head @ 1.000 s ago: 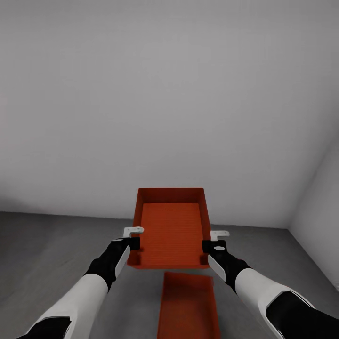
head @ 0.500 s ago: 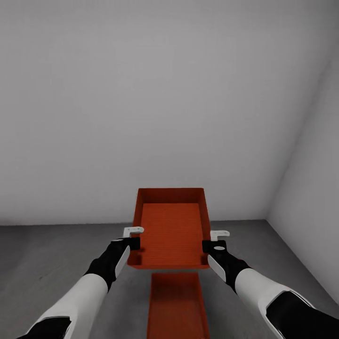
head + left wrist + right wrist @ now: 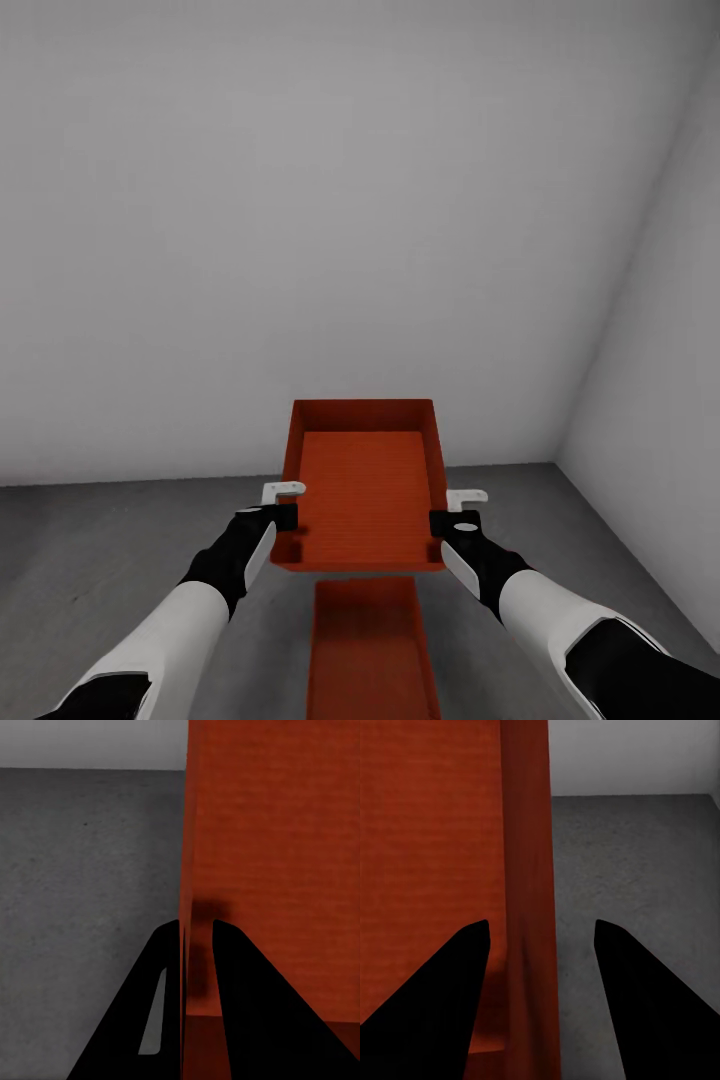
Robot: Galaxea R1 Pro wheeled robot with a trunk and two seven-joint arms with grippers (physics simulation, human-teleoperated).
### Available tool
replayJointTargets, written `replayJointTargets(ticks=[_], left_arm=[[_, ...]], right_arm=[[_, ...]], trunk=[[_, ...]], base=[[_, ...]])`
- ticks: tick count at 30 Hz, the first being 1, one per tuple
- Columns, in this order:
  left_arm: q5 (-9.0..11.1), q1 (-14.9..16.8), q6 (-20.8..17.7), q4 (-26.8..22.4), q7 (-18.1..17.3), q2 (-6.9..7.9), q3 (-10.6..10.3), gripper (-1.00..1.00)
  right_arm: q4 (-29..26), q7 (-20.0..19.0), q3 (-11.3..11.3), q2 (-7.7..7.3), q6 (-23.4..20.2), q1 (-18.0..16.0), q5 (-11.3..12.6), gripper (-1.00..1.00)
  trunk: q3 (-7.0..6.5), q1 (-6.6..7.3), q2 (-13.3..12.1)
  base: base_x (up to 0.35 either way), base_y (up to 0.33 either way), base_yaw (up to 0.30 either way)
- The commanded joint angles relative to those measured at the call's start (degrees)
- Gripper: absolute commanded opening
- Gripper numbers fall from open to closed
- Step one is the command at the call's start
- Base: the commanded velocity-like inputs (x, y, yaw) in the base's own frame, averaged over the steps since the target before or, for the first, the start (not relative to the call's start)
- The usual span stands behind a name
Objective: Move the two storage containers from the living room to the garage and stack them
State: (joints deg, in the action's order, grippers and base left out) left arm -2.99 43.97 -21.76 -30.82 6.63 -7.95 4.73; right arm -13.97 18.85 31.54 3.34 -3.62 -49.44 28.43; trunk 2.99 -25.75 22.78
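Note:
I hold one orange-red storage container [image 3: 365, 490] level in the air in front of me, its open top up. My left gripper [image 3: 285, 505] is partly open around its left wall, and the left wrist view shows a gap between that wall [image 3: 277, 832] and the right finger. My right gripper [image 3: 452, 508] is at the right wall. In the right wrist view its fingers [image 3: 542, 926] stand apart, straddling the wall [image 3: 529, 832] without clearly touching it. The second storage container [image 3: 370, 650] lies on the dark grey concrete floor [image 3: 100, 540], directly below and just nearer than the held one.
A plain white-grey back wall [image 3: 300, 200] stands close ahead. A side wall [image 3: 660, 350] meets it at a corner on the right. Bare concrete [image 3: 82, 870] stretches on both sides of the containers.
The whole picture has shifted, so the camera has turned. The wall corner and the floor container now sit further left, more squarely under the held one. Arms and held container look unchanged.

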Motion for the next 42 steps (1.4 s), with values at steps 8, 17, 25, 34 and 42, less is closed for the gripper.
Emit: replayJointTargets(ticks=[8,17,25,34,42], left_arm=[[-0.27,0.06,-0.30,-0.12,0.14,-1.19,0.62,-1.00],[-0.31,0.06,-0.30,-0.12,0.14,-1.19,0.63,-1.00],[-0.24,0.06,-0.30,-0.13,0.05,-1.19,0.63,-1.00],[-0.12,0.06,-0.45,-0.20,-0.05,-1.24,0.63,-1.00],[0.17,0.06,-0.48,-0.20,-0.47,-1.20,0.64,-1.00]], right_arm=[[-0.01,0.75,0.28,-0.06,-0.33,-0.04,-0.30,-1.00],[-0.01,1.64,0.28,-0.17,-0.33,-0.04,-0.30,-1.00],[-0.01,2.31,0.28,-0.16,-0.34,-0.04,-0.30,-1.00],[-0.01,3.09,0.21,-0.22,-0.33,-0.04,-0.30,-1.00],[-0.01,3.04,0.27,-0.18,0.73,-0.04,-0.30,-1.00]], trunk=[[0.13,-0.04,0.14],[0.13,-0.04,0.14],[0.13,-0.04,0.14],[0.13,-0.04,0.14],[0.67,-0.69,1.34]], base=[[0.000,0.000,0.000],[0.000,0.000,0.000],[0.000,0.000,0.000],[0.000,0.000,0.000],[0.000,0.000,0.000]])
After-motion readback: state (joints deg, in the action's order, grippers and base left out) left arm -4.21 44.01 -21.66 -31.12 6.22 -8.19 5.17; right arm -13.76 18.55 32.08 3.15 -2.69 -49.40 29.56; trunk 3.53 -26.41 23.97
